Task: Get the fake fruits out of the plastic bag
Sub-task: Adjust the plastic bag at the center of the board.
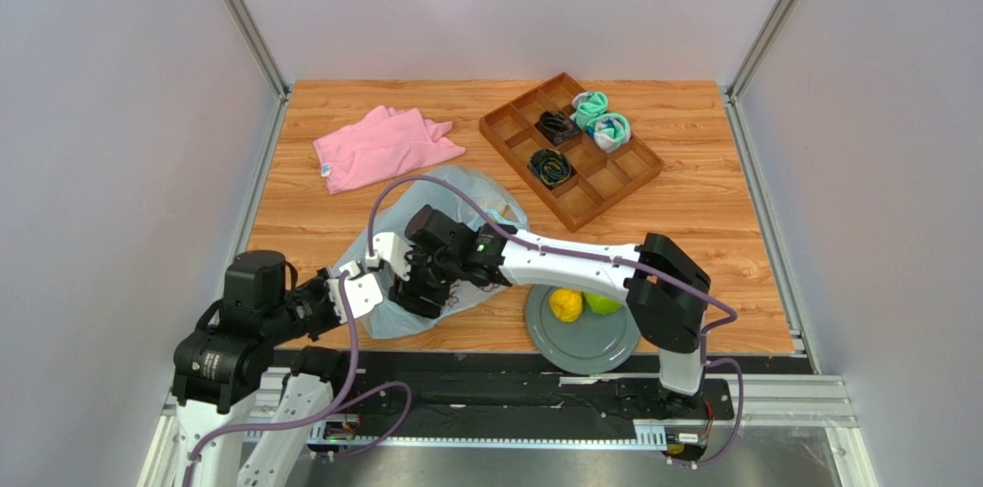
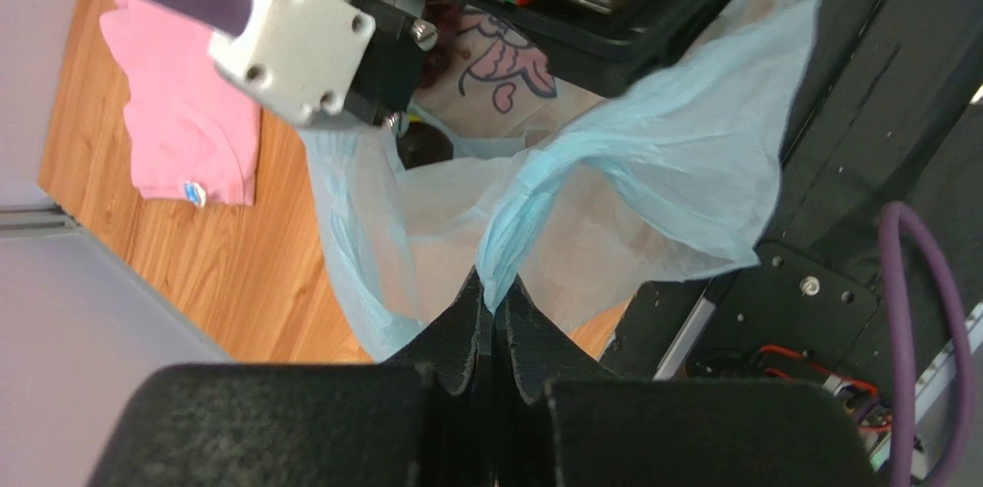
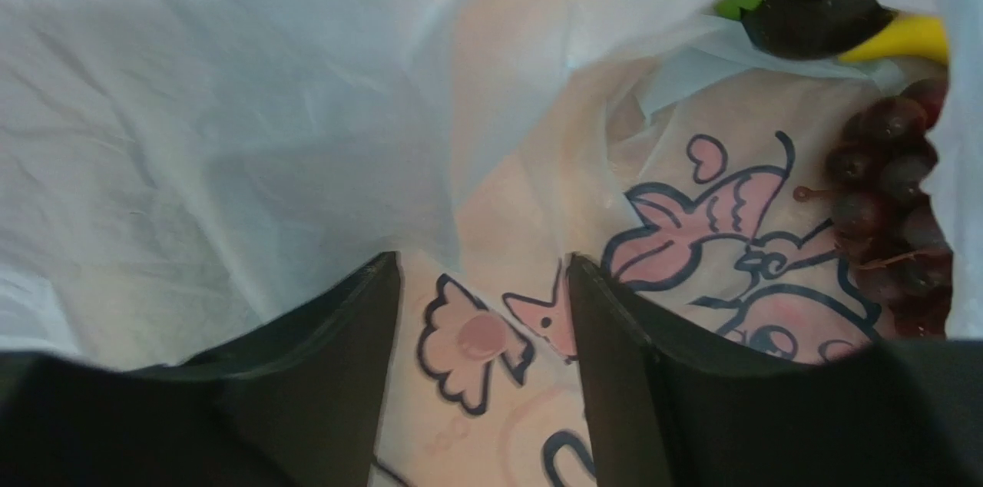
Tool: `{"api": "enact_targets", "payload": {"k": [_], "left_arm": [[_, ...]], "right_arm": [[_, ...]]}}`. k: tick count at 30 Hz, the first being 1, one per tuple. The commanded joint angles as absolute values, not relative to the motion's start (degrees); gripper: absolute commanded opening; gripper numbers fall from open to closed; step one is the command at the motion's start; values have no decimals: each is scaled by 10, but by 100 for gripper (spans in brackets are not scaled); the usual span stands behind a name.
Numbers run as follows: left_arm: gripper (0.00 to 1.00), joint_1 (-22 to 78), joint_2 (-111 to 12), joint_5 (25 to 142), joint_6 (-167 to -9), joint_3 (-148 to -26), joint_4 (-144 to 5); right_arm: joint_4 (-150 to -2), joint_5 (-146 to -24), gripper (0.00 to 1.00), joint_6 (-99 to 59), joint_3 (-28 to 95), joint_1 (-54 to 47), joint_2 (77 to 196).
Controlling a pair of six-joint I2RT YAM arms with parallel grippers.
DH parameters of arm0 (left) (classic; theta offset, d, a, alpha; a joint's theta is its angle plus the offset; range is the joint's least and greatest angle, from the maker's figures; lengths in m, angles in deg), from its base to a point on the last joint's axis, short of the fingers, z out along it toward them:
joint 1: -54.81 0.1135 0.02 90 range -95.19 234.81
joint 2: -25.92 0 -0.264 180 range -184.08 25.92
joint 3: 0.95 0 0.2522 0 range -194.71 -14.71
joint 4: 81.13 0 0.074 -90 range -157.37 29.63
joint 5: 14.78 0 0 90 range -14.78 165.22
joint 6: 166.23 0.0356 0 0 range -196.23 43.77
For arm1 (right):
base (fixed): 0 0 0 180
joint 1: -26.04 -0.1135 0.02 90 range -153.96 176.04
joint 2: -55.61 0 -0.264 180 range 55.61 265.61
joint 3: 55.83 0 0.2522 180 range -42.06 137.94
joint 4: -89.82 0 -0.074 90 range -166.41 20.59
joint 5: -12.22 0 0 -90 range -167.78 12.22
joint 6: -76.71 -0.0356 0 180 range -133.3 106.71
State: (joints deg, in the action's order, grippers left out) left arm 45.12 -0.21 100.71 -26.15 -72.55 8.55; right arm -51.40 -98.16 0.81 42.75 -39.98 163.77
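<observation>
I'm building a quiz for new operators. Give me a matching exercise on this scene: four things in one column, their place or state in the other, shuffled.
1 lemon
2 grape bunch
3 pink cloth
4 left gripper

A inside the plastic bag
B on the grey plate
C shut on the bag's edge
D on the table

Pairs: 1-B, 2-A, 3-D, 4-C

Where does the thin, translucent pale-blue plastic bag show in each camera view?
Top external: the pale-blue plastic bag lies left of centre, where both arms meet.
Left wrist: bag at centre, its edge pinched by the left gripper.
Right wrist: bag fills the frame around the open right gripper.
Shared landmark: its pink cartoon print, in both wrist views.
</observation>
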Motion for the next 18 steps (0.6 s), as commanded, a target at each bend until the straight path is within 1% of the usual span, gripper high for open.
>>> {"api": "enact_targets", "payload": {"k": [1,2,3,6,8,13,18], "left_arm": [[0,454,22,961,-220,-701,193],[0,454,27,951,-219,-698,205],[0,454,32,946,-213,-696,211],[0,454,51,926,-206,-701,221],[0,454,55,911,-190,-711,234],[0,454,54,899,-178,-728,259],[0,454,36,921,-207,-760,253]], "right_arm": [[-587,-884,67,-19,428,-403,1610],[-600,-858,72,-26,424,-394,1609],[-603,-820,74,-34,421,-388,1610],[-609,-794,77,-90,417,-365,1620],[-609,-800,77,-118,418,-356,1628],[-613,-809,76,-129,443,-350,1673],[-609,-821,71,-129,499,-350,1707]]}}
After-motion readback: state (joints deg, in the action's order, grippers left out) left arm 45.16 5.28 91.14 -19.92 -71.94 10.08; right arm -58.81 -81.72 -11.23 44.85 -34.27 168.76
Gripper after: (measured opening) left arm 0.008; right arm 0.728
